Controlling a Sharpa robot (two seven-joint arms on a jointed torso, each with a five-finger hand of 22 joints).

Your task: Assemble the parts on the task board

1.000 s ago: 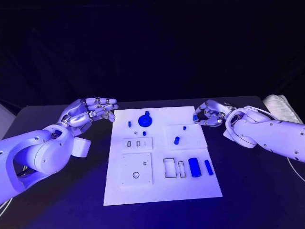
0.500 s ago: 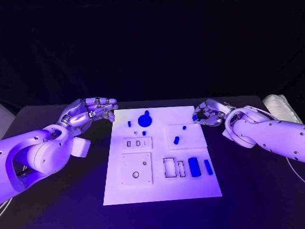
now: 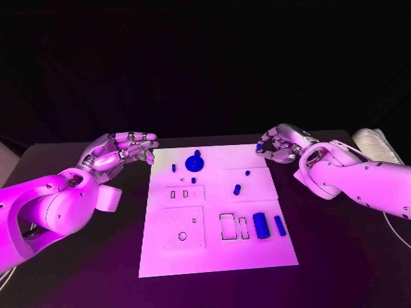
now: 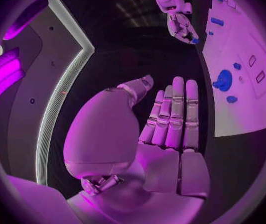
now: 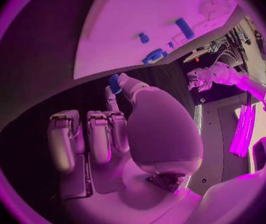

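Holding a small blue part (image 5: 115, 81) pinched at its fingertips, the right hand (image 3: 281, 145) hangs above the black table (image 3: 354, 256) just off the far right corner of the task board (image 3: 215, 256); the right wrist view shows the piece between the thumb and a finger, the other fingers curled loosely beside it. In the left wrist view the same blue speck shows at that hand's fingertips, near the board's edge.

The left hand (image 3: 122, 149) is beside the far left corner of the board, off the plate — its fingers lie extended side by side with nothing in them, as the left wrist view shows.

On the board: a round blue part (image 3: 194, 162) at the far middle, a small peg (image 3: 237, 189) near the centre, and two longer blue pieces (image 3: 261, 225) at the near right, beside two outlined rectangular slots (image 3: 228, 226). A square plate with holes (image 3: 183, 226) occupies the near left.

Judged step: one part is lifted and in transit — placement not yet made. Which seat it belongs to cannot be told; the part is too small to identify.

Next move, in my assessment, calls for carrying the pinched piece inward over the board, aligning it above its matching recess, and lowering it squarely before release. Risk: a pinch this slight may let the part rotate.
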